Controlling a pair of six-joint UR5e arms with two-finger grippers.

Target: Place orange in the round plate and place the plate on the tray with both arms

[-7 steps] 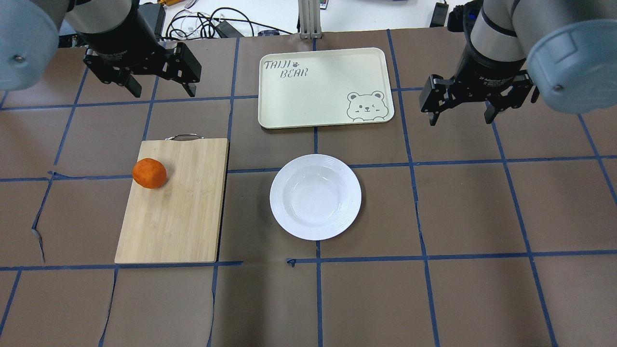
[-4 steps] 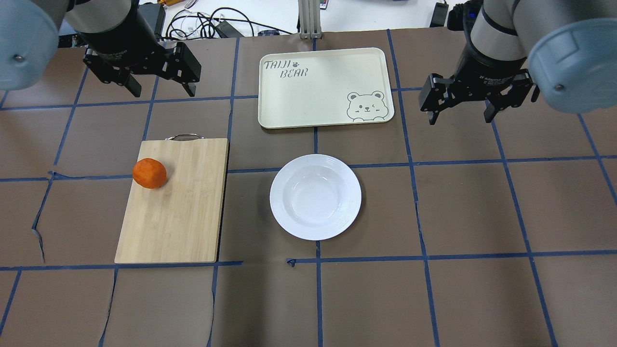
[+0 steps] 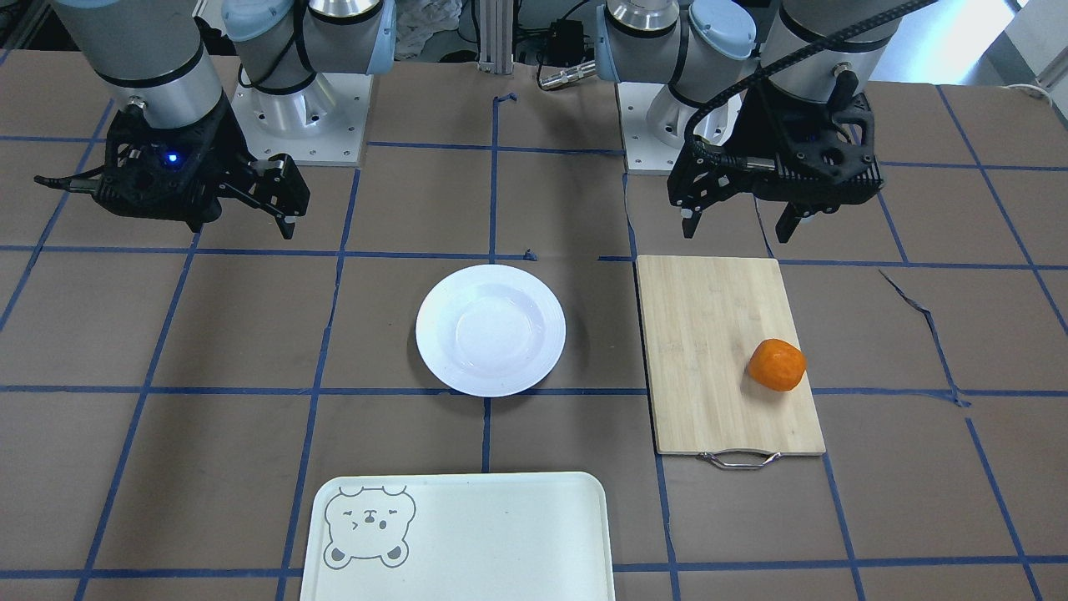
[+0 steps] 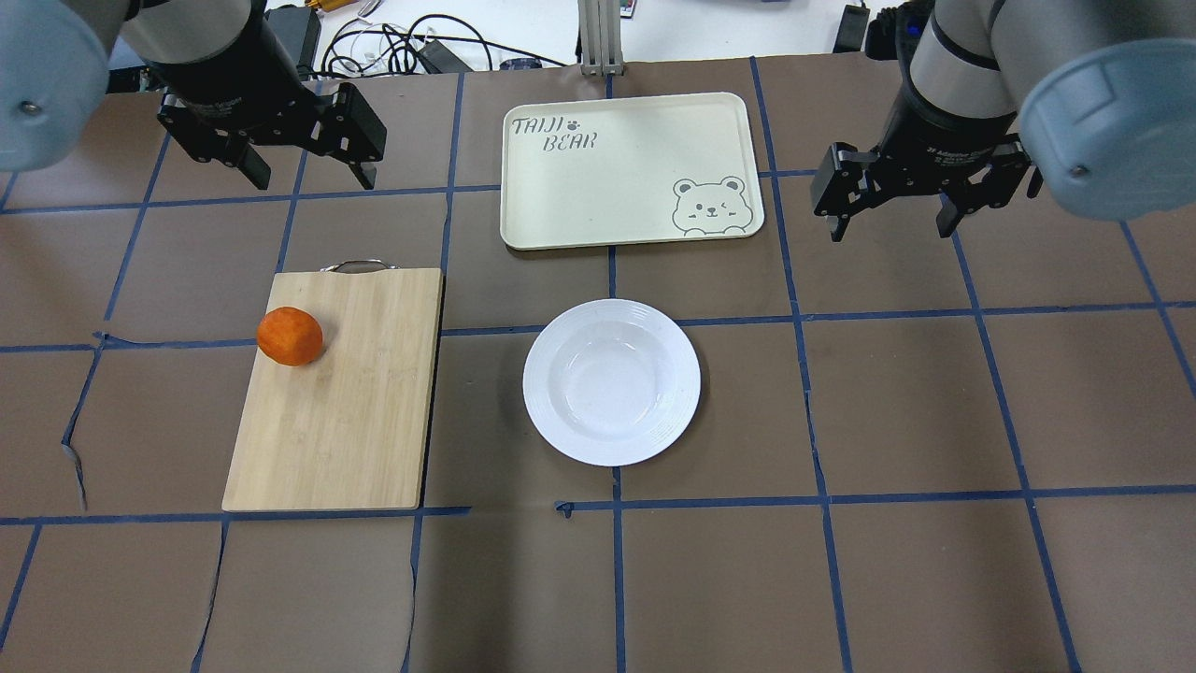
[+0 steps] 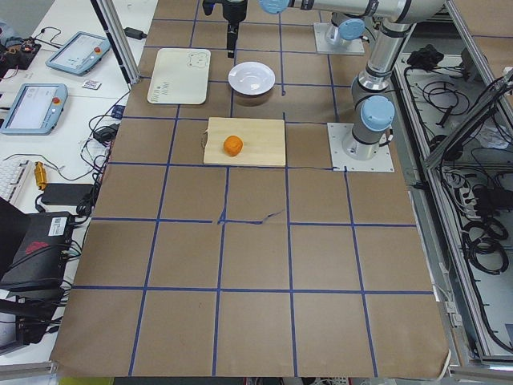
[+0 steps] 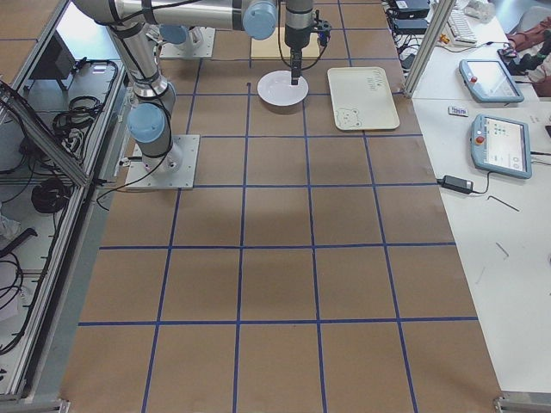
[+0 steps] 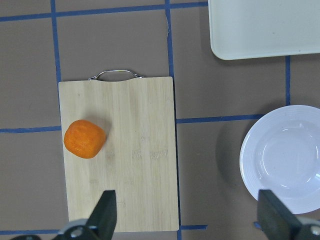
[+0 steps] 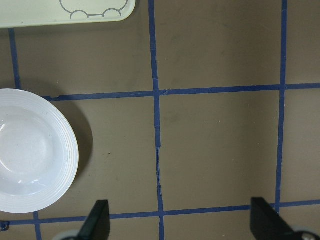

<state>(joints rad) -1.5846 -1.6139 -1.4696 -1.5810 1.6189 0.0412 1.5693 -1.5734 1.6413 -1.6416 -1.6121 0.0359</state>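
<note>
Little is altered from a second earlier. Both grippers are seen to have drifted very slightly, while the orange [image 4: 291, 336], the round plate [image 4: 684, 383] and the tray [image 4: 598, 187] are left exactly where they were. Nothing has been grasped, so the task is judged to stand at its very start, with the reach for the orange yet to be made.

Nearest the robot, the left gripper [image 4: 315, 174] is held high over the near end of the bamboo cutting board [image 4: 346, 421], its fingers spread wide and empty. The right gripper [image 4: 889, 226] is held likewise over the bare table [image 4: 897, 402] to the right of the plate, its fingers parted with nothing between them.

Farther out, the orange is found on the board, close to its left long edge and toward the handle end. The round plate is laid on the table to the right of the board, with a strip of brown covering between them, and nothing is held in it. Farthest off, the tray is set beyond the plate and apart from it, its surface bare.

Open room is left all round the orange, so a straight descent is allowed. The nearby board edge should be minded, lest the fruit be rolled off. Free ground is left on both sides of the plate for a two-sided grip, and the way to the tray is unobstructed.
</note>
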